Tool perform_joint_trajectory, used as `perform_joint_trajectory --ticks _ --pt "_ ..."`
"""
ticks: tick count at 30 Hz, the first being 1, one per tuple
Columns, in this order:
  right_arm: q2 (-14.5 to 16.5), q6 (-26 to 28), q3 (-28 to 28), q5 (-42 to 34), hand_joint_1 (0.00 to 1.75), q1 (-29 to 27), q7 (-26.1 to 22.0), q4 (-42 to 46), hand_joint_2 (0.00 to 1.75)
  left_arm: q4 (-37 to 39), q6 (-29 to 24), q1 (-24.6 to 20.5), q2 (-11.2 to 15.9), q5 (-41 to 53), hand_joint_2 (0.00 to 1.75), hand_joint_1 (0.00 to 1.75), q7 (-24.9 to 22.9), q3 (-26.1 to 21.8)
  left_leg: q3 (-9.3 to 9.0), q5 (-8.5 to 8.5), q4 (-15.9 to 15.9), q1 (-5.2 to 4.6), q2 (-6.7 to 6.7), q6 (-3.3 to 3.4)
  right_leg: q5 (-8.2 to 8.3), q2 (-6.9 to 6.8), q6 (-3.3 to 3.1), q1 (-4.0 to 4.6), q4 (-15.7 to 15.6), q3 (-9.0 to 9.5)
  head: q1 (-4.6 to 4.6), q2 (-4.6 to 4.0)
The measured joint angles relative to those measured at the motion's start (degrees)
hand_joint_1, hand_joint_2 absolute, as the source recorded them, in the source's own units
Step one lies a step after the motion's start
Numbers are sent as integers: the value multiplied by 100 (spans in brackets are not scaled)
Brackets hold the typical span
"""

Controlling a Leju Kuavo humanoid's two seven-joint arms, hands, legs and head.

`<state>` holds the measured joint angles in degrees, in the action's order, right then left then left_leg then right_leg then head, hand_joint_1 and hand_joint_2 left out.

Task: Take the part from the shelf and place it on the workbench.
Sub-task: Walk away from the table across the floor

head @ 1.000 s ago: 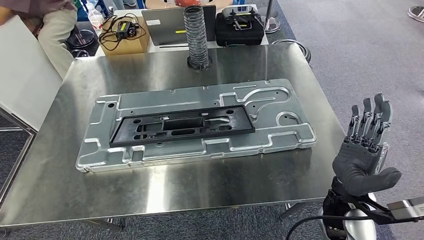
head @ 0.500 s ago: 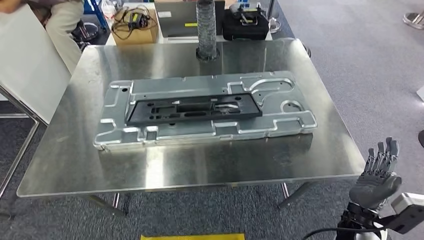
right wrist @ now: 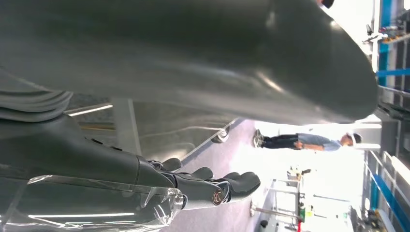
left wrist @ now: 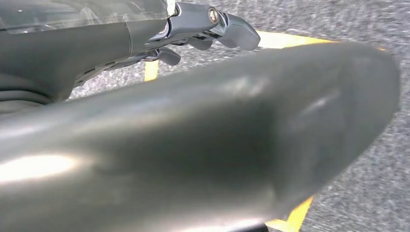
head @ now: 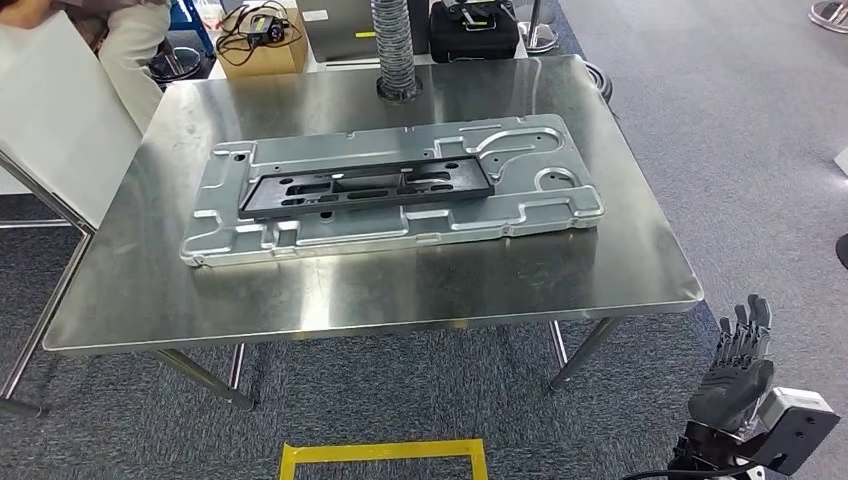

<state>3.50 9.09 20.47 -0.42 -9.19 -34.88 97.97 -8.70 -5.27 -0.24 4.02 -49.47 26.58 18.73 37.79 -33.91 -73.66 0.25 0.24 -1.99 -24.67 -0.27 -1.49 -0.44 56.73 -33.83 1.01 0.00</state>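
A black slotted part (head: pixel 365 187) lies flat on a large silver stamped plate (head: pixel 530 215), which rests on the steel workbench (head: pixel 400 290). My right hand (head: pixel 738 365) hangs low beyond the bench's near right corner, fingers straight and apart, holding nothing. The right wrist view shows the same hand (right wrist: pixel 208 186) empty beside the bench. In the left wrist view my left hand (left wrist: pixel 193 145) hangs over grey carpet, its thick thumb close to the camera and its fingers (left wrist: pixel 212 29) extended with nothing in them.
A ribbed grey hose (head: pixel 390 45) stands at the bench's far edge. Behind it are a cardboard box (head: pixel 262 50) and a black case (head: pixel 475 30). A person (head: pixel 130 40) and a white panel (head: pixel 50 120) are at far left. Yellow floor tape (head: pixel 385 455) lies near me.
The whole picture has shifted: the camera has backed away and the bench looks farther off. My right hand has dropped from beside the bench's edge to well below it.
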Motion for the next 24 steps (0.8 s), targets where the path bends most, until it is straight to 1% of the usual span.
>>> perform_joint_trajectory --ticks 1,2,3,4,5,6,7,8,9,10,11,12,13,14,15,16,17,18,19,20,21,22,23,24 --pt "14 3 -1 71 0 -37 -27 27 0 0 15 0 -4 -6 0 0 12 4 -203 150 160 -2 -1 21 56 -1 5 11 14 -82 1 0" --pt "27 22 -4 183 0 -84 -56 80 0 0 30 -1 -6 -13 0 0 30 8 -501 290 507 -11 -2 59 108 -2 12 21 27 -149 1 0" --pt "39 57 -15 335 0 -138 -75 159 0 0 42 -5 -6 -21 0 0 49 10 -854 342 962 -28 -2 107 156 -2 25 37 38 -200 -1 0" --pt "48 106 -36 535 0 -200 -75 261 0 0 51 -9 -5 -29 0 0 66 12 -1156 326 1390 -44 1 148 206 -6 44 48 44 -232 -3 1" --pt "55 162 -68 754 0 -262 -57 368 0 0 57 -13 -7 -36 0 0 80 14 -1359 281 1705 -64 2 183 257 -12 70 51 40 -244 -9 1" --pt "61 214 -109 970 0 -321 -18 466 0 0 61 -16 -9 -45 0 0 89 17 -1455 242 1882 -81 4 210 310 -20 100 48 29 -248 -2 1" --pt "68 251 -156 1164 0 -377 40 546 0 0 64 -15 -15 -56 0 0 94 22 -1449 264 1942 -86 5 235 367 -26 134 40 11 -245 3 2" --pt "75 272 -205 1308 0 -430 116 599 0 0 67 -15 -29 -65 0 0 97 30 -1412 325 1960 -81 17 270 377 -22 167 28 9 -253 11 2" --pt "83 276 -247 1405 0 -477 200 626 0 0 69 -18 -43 -72 0 0 96 41 -1366 393 1979 -71 29 313 286 -13 197 21 65 -283 12 2" --pt "89 271 -277 1472 0 -512 290 625 0 0 71 -18 -59 -78 0 0 95 55 -1303 472 2001 -57 41 351 76 -2 226 15 223 -337 -6 2" --pt "93 256 -293 1523 0 -532 376 590 0 0 72 -19 -76 -79 0 0 92 70 -1223 553 2009 -46 54 378 -229 7 252 4 494 -416 -20 1" --pt "99 235 -298 1575 0 -539 451 527 0 0 72 -20 -85 -81 0 0 90 86 -1128 622 2004 -47 53 393 -552 10 278 -4 861 -504 -36 1" --pt "108 203 -298 1644 0 -539 526 440 0 0 73 -19 -92 -85 0 0 87 100 -1031 692 1990 -47 56 394 -781 10 302 -15 1247 -575 -44 1" --pt "123 162 -298 1733 0 -539 602 327 0 0 74 -20 -99 -88 0 0 86 115 -928 758 1967 -48 58 388 -852 10 322 -26 1549 -597 -45 1" --pt "144 123 -297 1837 0 -539 669 194 0 0 75 -21 -107 -93 0 0 85 130 -818 817 1931 -46 59 377 -780 10 335 -35 1695 -541 -45 1" --pt "171 89 -293 1951 0 -536 730 46 0 0 76 -23 -116 -101 0 0 83 141 -711 868 1884 -43 59 363 -617 9 340 -43 1635 -390 -46 1" --pt "204 61 -282 2072 0 -526 774 -124 0 0 76 -24 -127 -113 0 0 78 151 -605 910 1828 -40 58 344 -454 9 338 -50 1368 -135 -46 1" --pt "238 45 -261 2189 0 -507 797 -303 0 0 75 -26 -138 -126 0 0 70 161 -510 942 1766 -43 55 322 -405 8 326 -47 948 183 -46 2" --pt "271 36 -228 2305 0 -479 811 -489 0 0 73 -28 -148 -140 0 0 59 168 -434 970 1707 -49 52 296 -451 10 297 -38 506 480 -44 2" --pt "300 32 -181 2420 0 -441 822 -698 0 0 71 -32 -155 -152 0 0 45 178 -382 1000 1661 -55 51 264 -536 10 264 -25 163 691 -40 2" --pt "326 35 -117 2530 0 -397 819 -932 0 0 66 -36 -160 -161 0 0 29 191 -351 1034 1634 -56 50 230 -620 11 225 -6 -36 796 -38 2" --pt "350 46 -40 2638 0 -354 815 -1189 0 0 62 -38 -164 -169 0 0 13 204 -335 1076 1627 -52 50 192 -630 10 180 5 -99 805 -36 1" --pt "379 63 50 2758 0 -308 811 -1473 0 2 58 -38 -166 -178 0 0 -2 220 -316 1099 1619 -40 48 156 -587 1 138 3 -102 768 -43 1" --pt "407 83 148 2890 0 -256 800 -1769 0 3 57 -35 -169 -187 0 0 -14 240 -280 1039 1573 -28 41 121 -530 -8 91 -1 -109 721 -48 1"
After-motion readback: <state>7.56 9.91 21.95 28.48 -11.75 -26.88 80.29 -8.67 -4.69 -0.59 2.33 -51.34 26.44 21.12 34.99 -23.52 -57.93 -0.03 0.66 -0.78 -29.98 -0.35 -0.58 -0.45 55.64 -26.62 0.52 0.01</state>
